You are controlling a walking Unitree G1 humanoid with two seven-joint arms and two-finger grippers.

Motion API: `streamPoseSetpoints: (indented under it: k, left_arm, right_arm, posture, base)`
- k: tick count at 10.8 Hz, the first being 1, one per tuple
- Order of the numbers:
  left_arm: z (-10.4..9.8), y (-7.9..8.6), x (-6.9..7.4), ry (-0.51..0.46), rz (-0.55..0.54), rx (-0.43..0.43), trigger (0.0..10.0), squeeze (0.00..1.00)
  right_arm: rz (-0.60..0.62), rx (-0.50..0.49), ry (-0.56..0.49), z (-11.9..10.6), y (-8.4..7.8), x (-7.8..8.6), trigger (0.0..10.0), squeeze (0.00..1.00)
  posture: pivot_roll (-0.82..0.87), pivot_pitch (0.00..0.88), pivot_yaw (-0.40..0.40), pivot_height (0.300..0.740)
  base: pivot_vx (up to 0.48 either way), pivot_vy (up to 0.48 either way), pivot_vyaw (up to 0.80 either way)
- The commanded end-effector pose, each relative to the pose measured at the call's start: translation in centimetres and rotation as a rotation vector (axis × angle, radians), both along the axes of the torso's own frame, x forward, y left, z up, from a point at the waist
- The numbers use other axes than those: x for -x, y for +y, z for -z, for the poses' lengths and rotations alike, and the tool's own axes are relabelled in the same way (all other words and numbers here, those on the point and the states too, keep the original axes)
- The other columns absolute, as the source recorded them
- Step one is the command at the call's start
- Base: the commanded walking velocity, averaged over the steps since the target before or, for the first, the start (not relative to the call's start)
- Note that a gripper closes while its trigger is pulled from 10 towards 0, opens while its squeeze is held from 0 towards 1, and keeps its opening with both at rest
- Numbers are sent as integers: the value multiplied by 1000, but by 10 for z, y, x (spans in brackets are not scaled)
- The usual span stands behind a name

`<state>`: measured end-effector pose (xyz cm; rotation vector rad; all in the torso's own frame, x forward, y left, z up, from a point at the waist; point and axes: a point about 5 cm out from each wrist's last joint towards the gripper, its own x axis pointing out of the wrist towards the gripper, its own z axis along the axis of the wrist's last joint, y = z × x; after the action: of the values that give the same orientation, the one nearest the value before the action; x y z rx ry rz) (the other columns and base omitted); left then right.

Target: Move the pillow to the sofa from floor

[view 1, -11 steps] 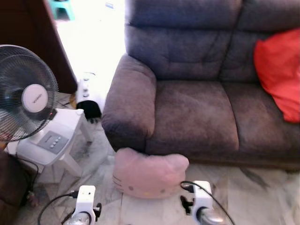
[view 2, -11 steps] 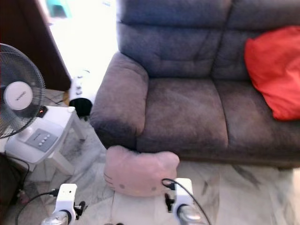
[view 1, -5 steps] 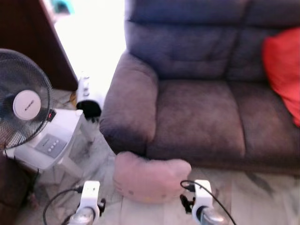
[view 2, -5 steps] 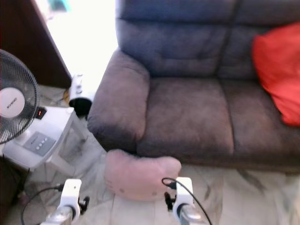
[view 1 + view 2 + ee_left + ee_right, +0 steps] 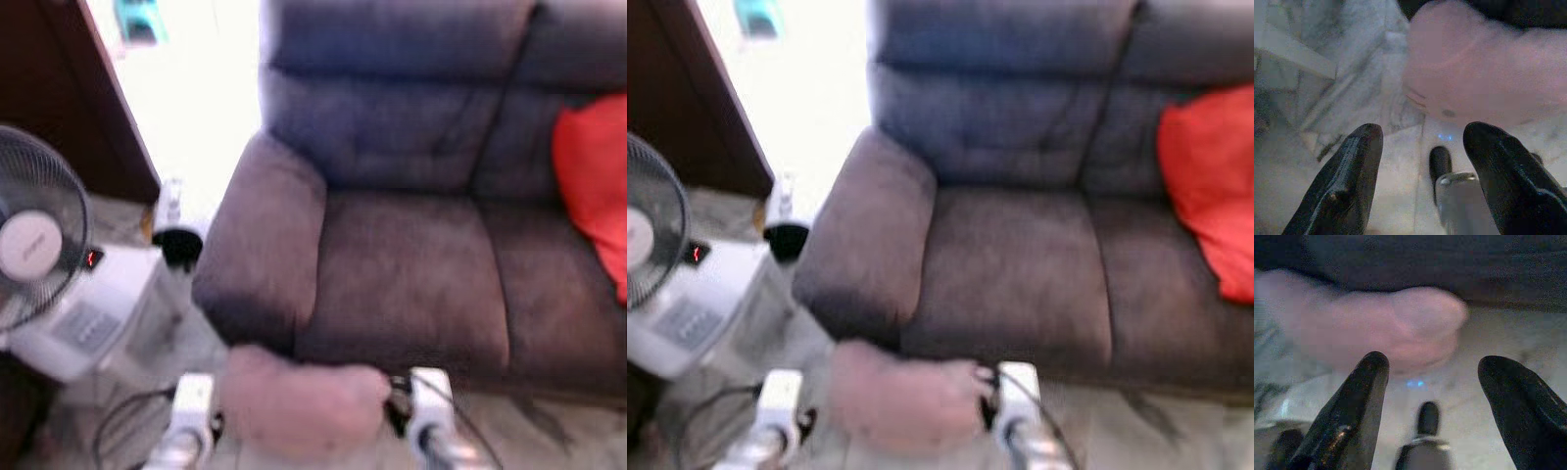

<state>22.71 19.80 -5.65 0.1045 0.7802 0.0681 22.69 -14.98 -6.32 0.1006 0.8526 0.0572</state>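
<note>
Since a second ago our head camera has tipped and gone blurred, so the whole scene sits differently, yet the pillow seems not to have shifted on the floor, though the blur makes that hard to judge.

We face the grey sofa, its left armrest nearest us and a red cushion on its right seat. Marble floor lies before it. At our left stands a white fan.

Our pink pillow lies on the floor, close against the sofa's front below the armrest. Its long axis runs across our view, parallel to the sofa front, and the printed face side, with a small dark dot and whisker marks in the left wrist view, is turned toward us.

Our left gripper hangs just short of the pillow's left end, fingers spread wide, grasping nothing. Our right gripper hovers at the pillow's right end, likewise spread wide and empty.
</note>
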Motion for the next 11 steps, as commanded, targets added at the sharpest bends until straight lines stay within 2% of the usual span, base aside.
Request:
streamPoseSetpoints:
  k: [1,11]
  left_arm:
    - [6,-2,8,37,6,1,10000,0]
    - [9,-3,12,66,-3,13,10000,0]
  right_arm:
    - [6,7,41,7,-4,11,10000,0]
    - [-5,16,39,6,-5,10,10000,0]
  posture:
    - [132,111,-2,740]
    - [133,113,-11,740]
  base:
    - [0,0,0]
    - [0,0,0]
